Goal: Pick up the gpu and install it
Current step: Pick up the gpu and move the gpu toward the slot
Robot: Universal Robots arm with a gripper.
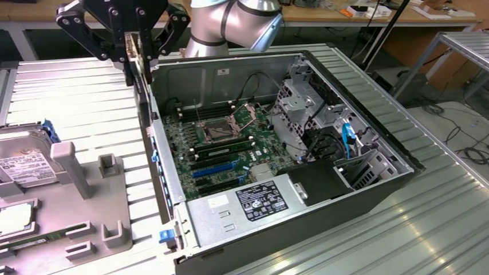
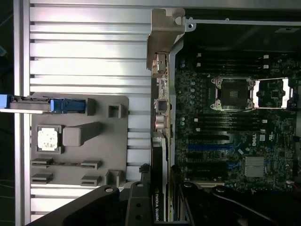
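One hand [image 1: 134, 54], one card. The black fingers [image 1: 116, 48] are pinched on the gpu [image 1: 142, 77], one against each flat side. The card hangs on edge, up high, right at the rim of the open case [image 1: 359, 189] on the exterior view's left. Whether its lower end touches that rim, I cannot tell.

From the wrist, the hand [image 2: 160, 200] grips the shroud end of the gpu [image 2: 161, 117], and there's writing on it: NVIDIA QUADRO in white letters. Its silver bracket end points away from the fingers. The card runs along the case wall and sits in no slot.

Outward now. One case, lying on its side with the lid off. One motherboard [image 1: 229, 143] inside, carrying one processor socket [image 2: 233, 92] with its frame flipped open beside it. One small silver heatsink [image 2: 254, 167], and close by a logo that looks like DELL. One power supply [image 1: 244, 200] at the near end wears one black label, print too small to read.

Past the case, on the exterior view's left, one grey tray [image 1: 91, 183] sits on the ribbed metal bench [image 1: 436, 229]. One square chip [image 2: 48, 140] rests in a tray pocket. One hard drive [image 1: 23, 166] lies at the tray's edge, and its white label is unreadable.
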